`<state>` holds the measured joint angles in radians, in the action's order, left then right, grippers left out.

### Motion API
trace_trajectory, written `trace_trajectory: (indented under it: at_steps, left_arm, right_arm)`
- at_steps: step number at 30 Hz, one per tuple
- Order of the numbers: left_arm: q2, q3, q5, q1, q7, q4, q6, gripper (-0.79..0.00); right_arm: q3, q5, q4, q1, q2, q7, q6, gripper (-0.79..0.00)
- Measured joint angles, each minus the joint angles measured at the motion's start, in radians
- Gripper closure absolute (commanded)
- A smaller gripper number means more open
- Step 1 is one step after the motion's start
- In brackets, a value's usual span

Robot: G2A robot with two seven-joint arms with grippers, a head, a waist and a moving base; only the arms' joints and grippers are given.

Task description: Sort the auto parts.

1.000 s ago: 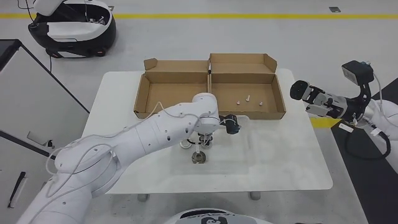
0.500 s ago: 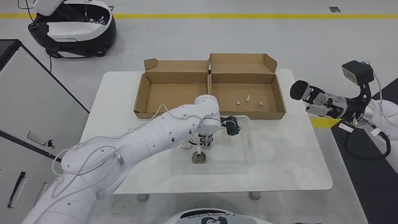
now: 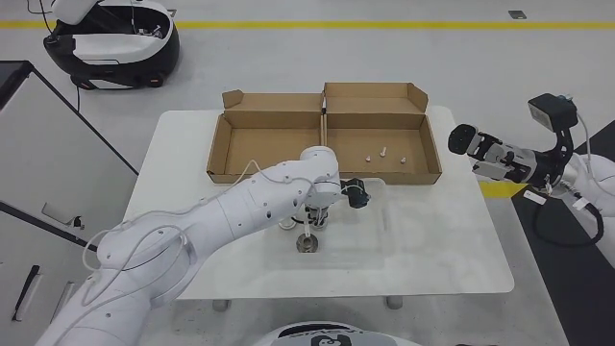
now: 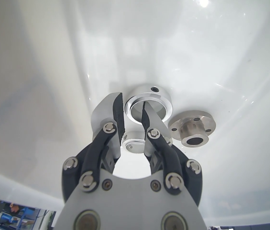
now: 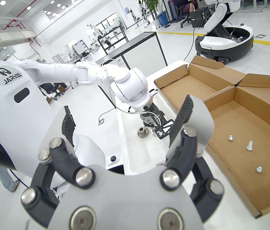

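My left gripper (image 4: 132, 99) is low over a white tray (image 4: 197, 48), its jaws narrowly open astride the wall of an aluminium ring collar (image 4: 157, 94): one finger outside, one inside the bore. A second ring collar (image 4: 132, 143) lies just to the left of it, and a flanged steel hub (image 4: 192, 130) stands beside them. From above, the hub (image 3: 307, 243) sits in front of the left gripper (image 3: 314, 219). My right gripper (image 5: 126, 102) hangs open and empty in the air off the table's right edge (image 3: 461, 141).
Two open cardboard boxes stand at the back of the table: the left box (image 3: 264, 144) has a bare floor, the right box (image 3: 423, 149) holds three small bolts (image 3: 382, 151). Another robot base (image 3: 115, 48) is parked on the floor behind.
The left gripper has shifted slightly over the tray parts. The right arm has not moved.
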<state>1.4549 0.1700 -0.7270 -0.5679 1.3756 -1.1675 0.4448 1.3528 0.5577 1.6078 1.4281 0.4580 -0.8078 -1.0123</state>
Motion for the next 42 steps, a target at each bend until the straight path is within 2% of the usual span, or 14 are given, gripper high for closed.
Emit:
trace_trajectory:
  at_steps: [2, 3, 5, 16, 19, 22, 25, 28, 33, 36, 40, 42]
  left_arm:
    - [0.001, 0.000, -0.002, -0.002, -0.001, 0.001, 0.001, -0.157]
    - [0.002, 0.000, -0.003, -0.003, -0.001, 0.002, 0.001, -0.080]
    - [0.005, 0.000, -0.005, -0.005, -0.002, 0.007, 0.002, 0.000]
    - [0.013, 0.000, -0.006, 0.009, 0.006, 0.020, -0.005, 0.000]
    - [0.001, 0.000, 0.028, 0.031, 0.016, -0.006, -0.016, 0.000]
    - [-0.024, 0.000, 0.081, 0.058, 0.019, -0.045, -0.019, 0.000]
    - [-0.062, 0.000, 0.141, 0.093, 0.021, -0.096, -0.021, 0.000]
    - [-0.113, 0.005, 0.187, 0.133, 0.029, -0.153, -0.029, 0.000]
    - [-0.219, 0.067, 0.212, 0.157, 0.027, -0.271, -0.027, 0.000]
    - [-0.287, 0.144, 0.223, 0.131, -0.005, -0.342, 0.004, 0.000]
    - [-0.380, 0.296, 0.261, 0.044, -0.126, -0.424, 0.099, 0.000]
    - [-0.429, 0.390, 0.277, -0.022, -0.213, -0.463, 0.171, 0.000]
  right_arm:
    - [0.000, 0.000, 0.000, 0.000, 0.000, 0.000, 0.000, -0.785]
    - [0.000, 0.000, 0.000, 0.000, 0.000, 0.000, 0.000, -0.785]
    - [0.000, 0.000, 0.000, 0.000, 0.000, 0.000, 0.000, -0.785]
    - [0.000, 0.000, 0.000, 0.000, 0.000, 0.000, 0.000, -0.785]
    - [0.000, 0.000, 0.000, 0.000, 0.000, 0.000, 0.000, -0.785]
    - [0.000, 0.000, 0.000, 0.000, 0.000, 0.000, 0.000, -0.785]
    - [0.000, 0.000, 0.000, 0.000, 0.000, 0.000, 0.000, -0.785]
    - [0.000, 0.000, 0.000, 0.000, 0.000, 0.000, 0.000, -0.785]
    - [0.000, 0.000, 0.000, 0.000, 0.000, 0.000, 0.000, -0.785]
    - [0.000, 0.000, 0.000, 0.000, 0.000, 0.000, 0.000, -0.785]
    - [0.000, 0.000, 0.000, 0.000, 0.000, 0.000, 0.000, -0.785]
    - [0.000, 0.000, 0.000, 0.000, 0.000, 0.000, 0.000, -0.785]
